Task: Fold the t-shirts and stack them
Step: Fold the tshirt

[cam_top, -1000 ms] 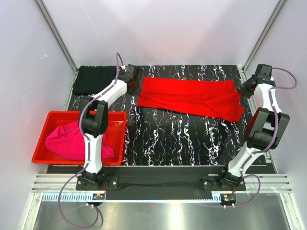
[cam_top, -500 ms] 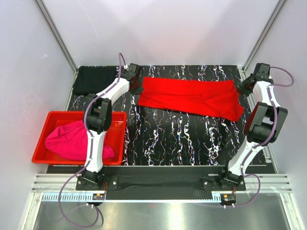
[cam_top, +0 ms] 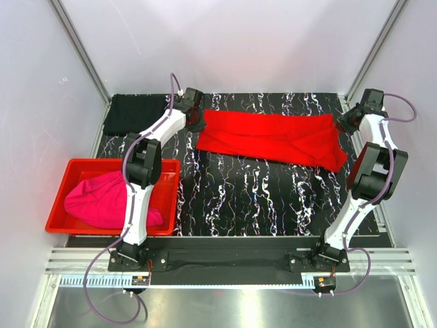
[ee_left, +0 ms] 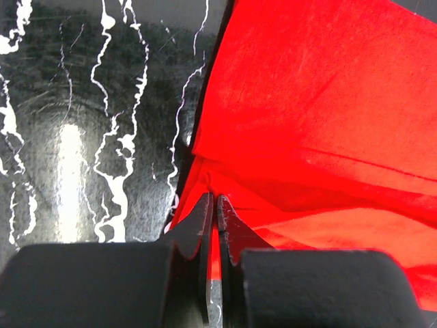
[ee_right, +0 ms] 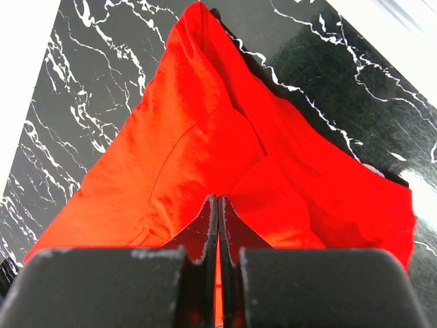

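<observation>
The left pincer was pinched shut on the left edge of the red shirt, which lay spread across the back of the worktop. The right pincer was shut on its right end. If one side let go or pulled before the other, I think the thin cloth could slip, bunch up and spoil the fold. Both arms were stretched far to the back, the left one near the black shirt, the right one at the far right corner, pincers low on the cloth.
</observation>
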Controlling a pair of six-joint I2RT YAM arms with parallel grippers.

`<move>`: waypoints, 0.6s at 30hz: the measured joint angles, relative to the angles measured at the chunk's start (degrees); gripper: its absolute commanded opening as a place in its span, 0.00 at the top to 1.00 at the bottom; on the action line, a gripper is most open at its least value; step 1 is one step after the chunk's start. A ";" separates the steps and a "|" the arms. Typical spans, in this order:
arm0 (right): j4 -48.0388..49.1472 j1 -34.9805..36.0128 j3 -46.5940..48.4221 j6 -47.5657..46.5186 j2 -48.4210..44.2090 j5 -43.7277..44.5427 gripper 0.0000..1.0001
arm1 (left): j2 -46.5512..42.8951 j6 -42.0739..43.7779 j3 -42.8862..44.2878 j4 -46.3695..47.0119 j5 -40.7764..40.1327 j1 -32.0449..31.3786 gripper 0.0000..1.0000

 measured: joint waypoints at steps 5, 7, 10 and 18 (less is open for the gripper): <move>0.94 -0.13 0.07 0.55 1.27 -0.90 1.00 | 1.31 -0.11 0.87 -0.13 0.13 0.04 0.94; 1.40 -0.20 0.07 0.74 1.60 -0.98 1.00 | 1.75 -0.11 0.98 -0.28 0.13 0.11 0.94; 1.53 -0.37 0.68 1.05 2.27 -1.27 1.00 | 2.21 -0.13 1.03 -0.42 0.13 0.31 0.96; 2.16 -0.79 3.17 1.44 3.56 -1.36 1.00 | 2.91 -0.20 1.84 -0.46 0.17 0.70 0.96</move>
